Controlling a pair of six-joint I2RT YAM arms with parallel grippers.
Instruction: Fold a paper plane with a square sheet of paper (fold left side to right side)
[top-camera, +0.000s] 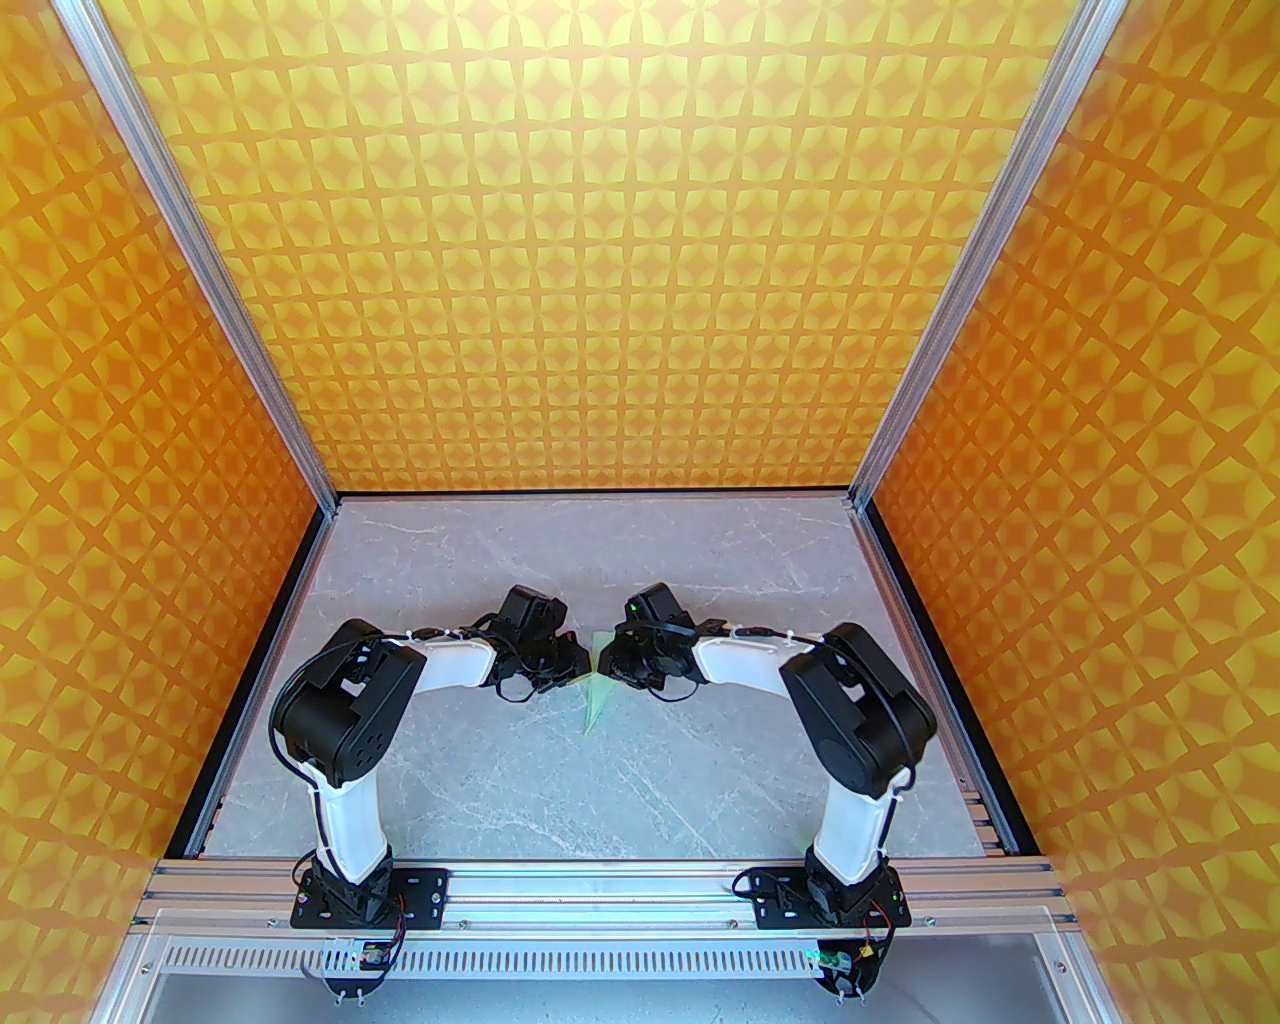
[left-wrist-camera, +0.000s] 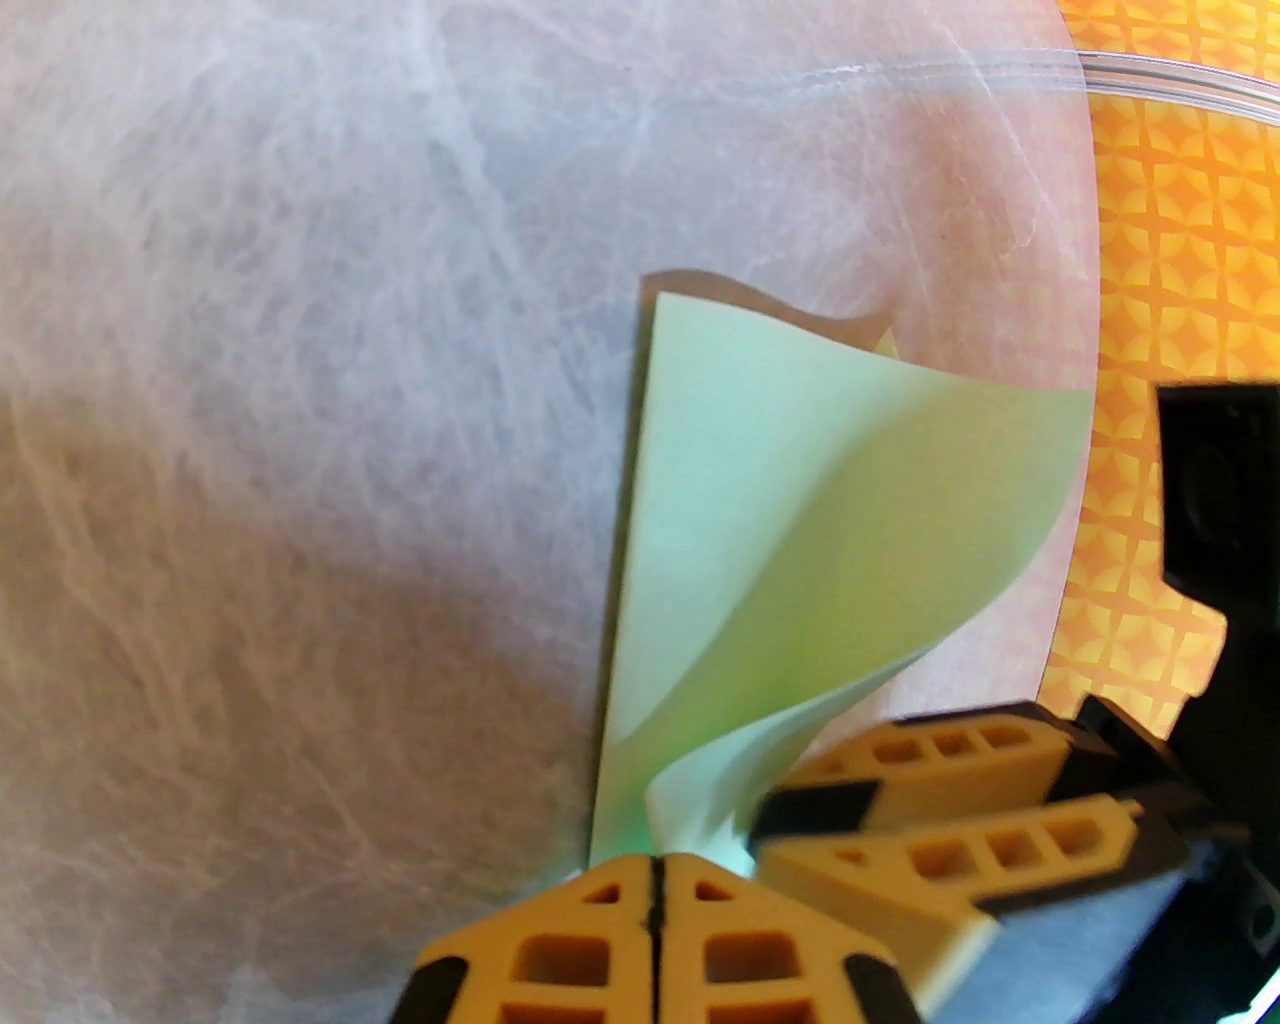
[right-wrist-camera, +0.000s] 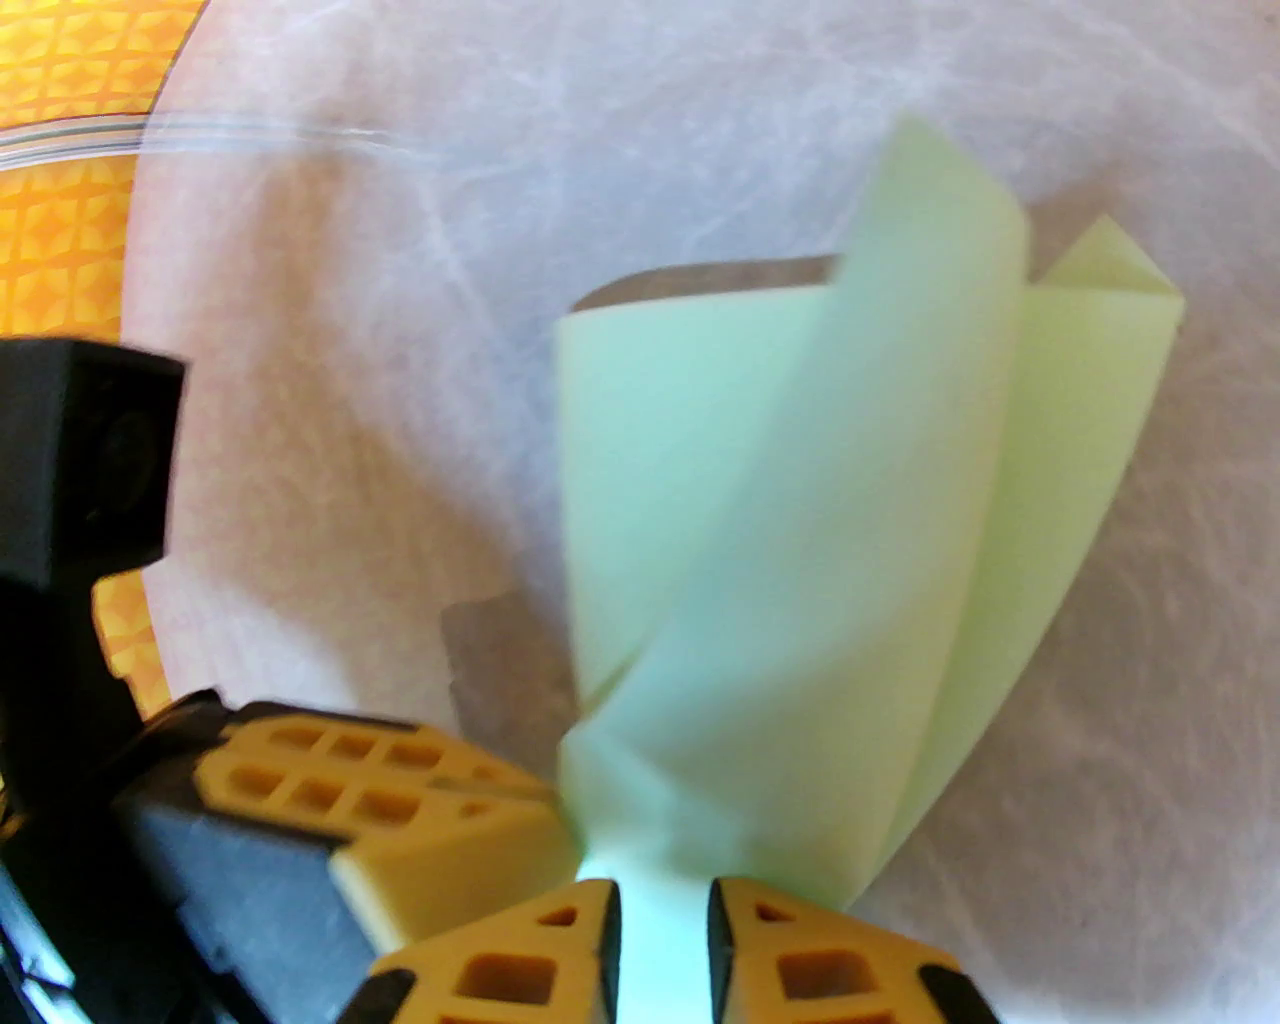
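Mid-bench, the two arms bend inward until their claws meet tip to tip over the grey marbled bench (top-camera: 500, 780). The sheet of paper (top-camera: 597, 695) hangs between them, creased and twisted, its layers curling open and its narrow end pointing toward the arm bases.

The right claw (right-wrist-camera: 662, 900) is slightly open at a bunched end of the paper (right-wrist-camera: 800, 550), which shows in the gap between its fingers. The left claw (left-wrist-camera: 655, 875) has its fingers pressed together, and the paper (left-wrist-camera: 760, 500) runs into their tips. Each claw crowds the other's view: the right claw (left-wrist-camera: 765, 830) sits just beside the left, touching the same twisted end. Orange patterned walls (top-camera: 640, 250) close in the bench on three sides.
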